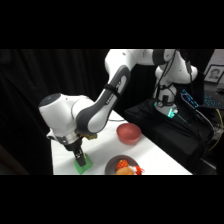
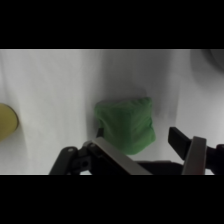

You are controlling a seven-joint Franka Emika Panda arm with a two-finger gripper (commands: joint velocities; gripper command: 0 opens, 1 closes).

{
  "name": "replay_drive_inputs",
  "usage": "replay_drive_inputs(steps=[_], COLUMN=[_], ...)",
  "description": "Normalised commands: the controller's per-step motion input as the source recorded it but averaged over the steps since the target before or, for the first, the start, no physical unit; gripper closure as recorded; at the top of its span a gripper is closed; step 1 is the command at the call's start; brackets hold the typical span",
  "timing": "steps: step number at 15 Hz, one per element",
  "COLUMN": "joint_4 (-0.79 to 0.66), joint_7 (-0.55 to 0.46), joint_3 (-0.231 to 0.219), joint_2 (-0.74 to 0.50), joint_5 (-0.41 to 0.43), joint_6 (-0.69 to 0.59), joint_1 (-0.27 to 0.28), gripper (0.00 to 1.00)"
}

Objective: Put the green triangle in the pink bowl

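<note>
Green triangle (image 1: 83,162) on white table (image 1: 150,155) near front corner, not lifted. Gripper (image 2: 137,145) lowered over it, fingers spread either side, nothing clamped yet. Pink bowl (image 1: 128,133) well apart, empty. Left: grasp, lift, carry, drop.
</note>
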Motion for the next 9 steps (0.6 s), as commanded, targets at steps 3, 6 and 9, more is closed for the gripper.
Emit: replay_drive_inputs(steps=[3,6,9], joint_4=[0.21,0.24,0.24], joint_7=[-0.01,0.01,0.02], joint_3=[0.034,0.004,-0.013], joint_2=[0.18,0.18,0.18], joint_5=[0.082,0.068,0.061], joint_6=[0.08,0.08,0.07], joint_1=[0.001,0.004,0.000], gripper=[0.00,0.00,0.00])
